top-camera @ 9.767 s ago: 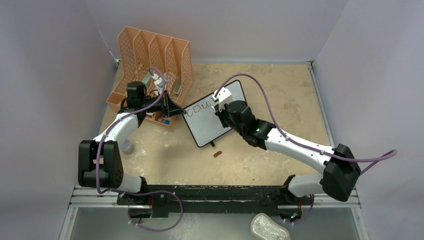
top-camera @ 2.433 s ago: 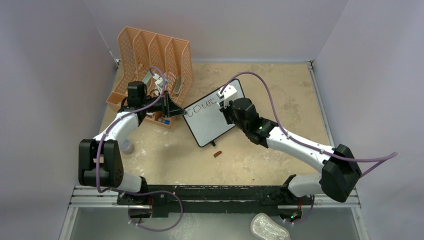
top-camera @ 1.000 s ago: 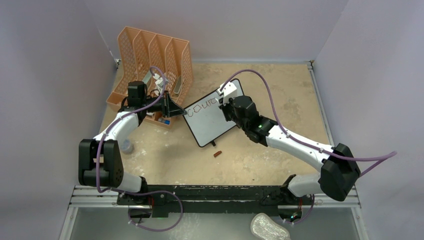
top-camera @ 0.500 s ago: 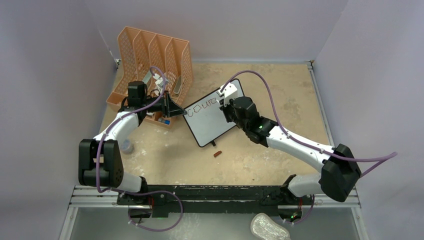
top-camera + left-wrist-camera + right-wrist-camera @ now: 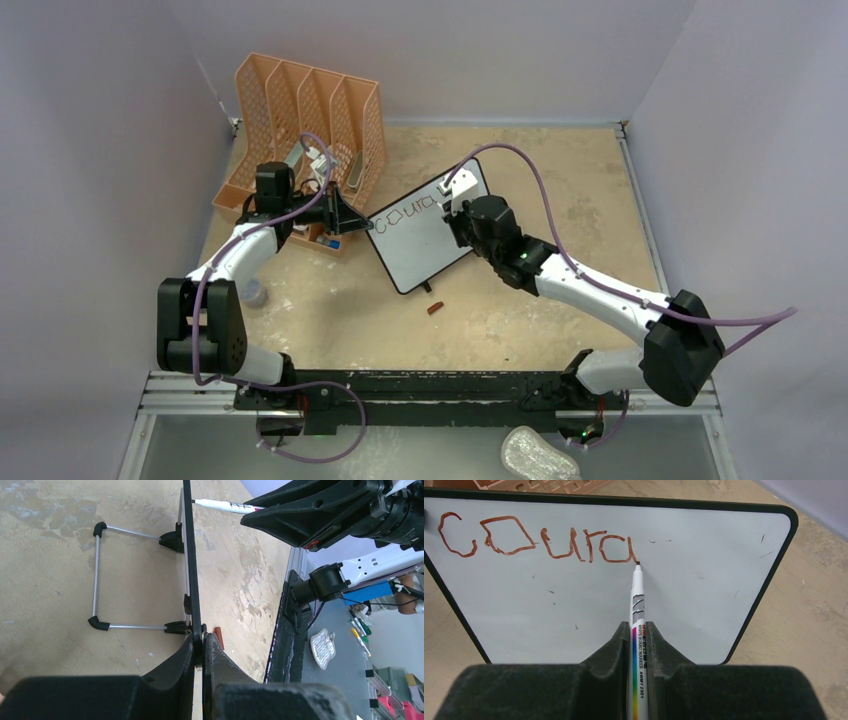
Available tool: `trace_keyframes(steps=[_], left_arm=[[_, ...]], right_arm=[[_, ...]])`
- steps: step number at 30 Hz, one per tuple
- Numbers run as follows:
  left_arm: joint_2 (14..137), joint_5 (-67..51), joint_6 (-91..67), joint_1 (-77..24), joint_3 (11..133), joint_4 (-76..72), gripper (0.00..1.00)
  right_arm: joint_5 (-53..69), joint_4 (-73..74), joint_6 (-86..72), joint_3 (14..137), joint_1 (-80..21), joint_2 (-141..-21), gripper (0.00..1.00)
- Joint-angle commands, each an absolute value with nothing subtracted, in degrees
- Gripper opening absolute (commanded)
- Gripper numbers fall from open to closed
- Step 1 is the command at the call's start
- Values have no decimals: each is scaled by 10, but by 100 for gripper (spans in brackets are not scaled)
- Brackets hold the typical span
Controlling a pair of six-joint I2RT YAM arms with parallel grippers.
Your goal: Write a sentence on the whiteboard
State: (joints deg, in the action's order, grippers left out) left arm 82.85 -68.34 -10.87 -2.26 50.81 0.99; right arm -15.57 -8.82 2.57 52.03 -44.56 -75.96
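Claws both closed: your right claw [image 5: 639, 627] pinches a marker [image 5: 637, 597] whose tip touches the board [image 5: 709, 580] at the foot of the last letter of the sentence [image 5: 534, 542], which reads "coura" along the board's top edge, from the left corner to about midway. Your left claw [image 5: 198, 642] clamps the board's side edge. You have the board leaning on its stand [image 5: 96, 575] near the table's [image 5: 560, 170] middle, just beside the organizer [image 5: 310, 110] in the far left corner.

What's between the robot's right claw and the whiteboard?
A white marker. The right gripper is shut on it, and its tip meets the whiteboard at the end of the writing; the right wrist view shows it.
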Motion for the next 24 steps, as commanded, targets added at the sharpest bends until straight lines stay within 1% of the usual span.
trace_keyframes(steps=[1,9,24], left_arm=[[840,-677,-85,-33,513,32,0],[841,-676,-85,-33,513,32,0],[841,-678,-85,-34,514,32,0]], right_arm=[[-174,-91,22,520,-440,-741,0],[-171,-98,24,525,-437,-722,0],[-147,-116,28,544,-415,-743,0]])
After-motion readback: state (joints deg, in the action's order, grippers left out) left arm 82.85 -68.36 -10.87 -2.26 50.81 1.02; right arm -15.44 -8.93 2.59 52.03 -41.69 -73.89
